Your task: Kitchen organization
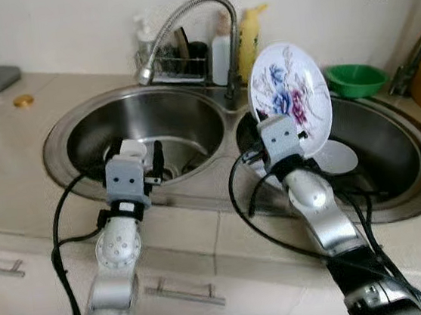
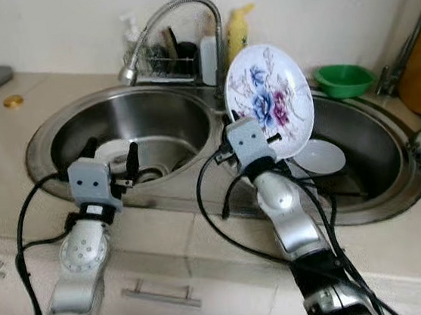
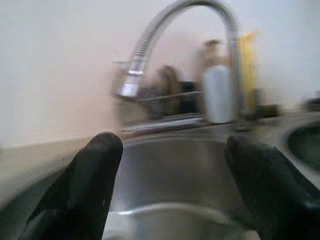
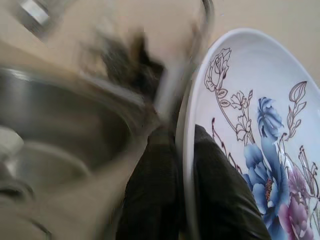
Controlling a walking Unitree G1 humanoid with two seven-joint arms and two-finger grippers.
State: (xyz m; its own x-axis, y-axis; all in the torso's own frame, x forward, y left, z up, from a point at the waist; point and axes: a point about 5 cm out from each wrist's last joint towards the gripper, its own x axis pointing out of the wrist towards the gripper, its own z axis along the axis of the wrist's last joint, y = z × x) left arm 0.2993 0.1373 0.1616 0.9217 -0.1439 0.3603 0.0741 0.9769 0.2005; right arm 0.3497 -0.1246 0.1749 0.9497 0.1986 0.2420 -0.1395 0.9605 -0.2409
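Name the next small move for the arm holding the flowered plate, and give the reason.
Probably lower the plate into the right sink. The right gripper is shut on the plate's rim and holds it upright above that basin, where another white dish lies. The left gripper hangs open over the left sink.

Home kitchen: double round stainless-steel sink (image 1: 64,140), flexible chrome faucet (image 1: 194,11), dish-soap bottles (image 1: 222,57), beige tiled table (image 1: 204,234)

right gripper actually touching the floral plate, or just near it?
Touching. The right wrist view shows the right gripper pinching the floral plate rim, one finger on each face.
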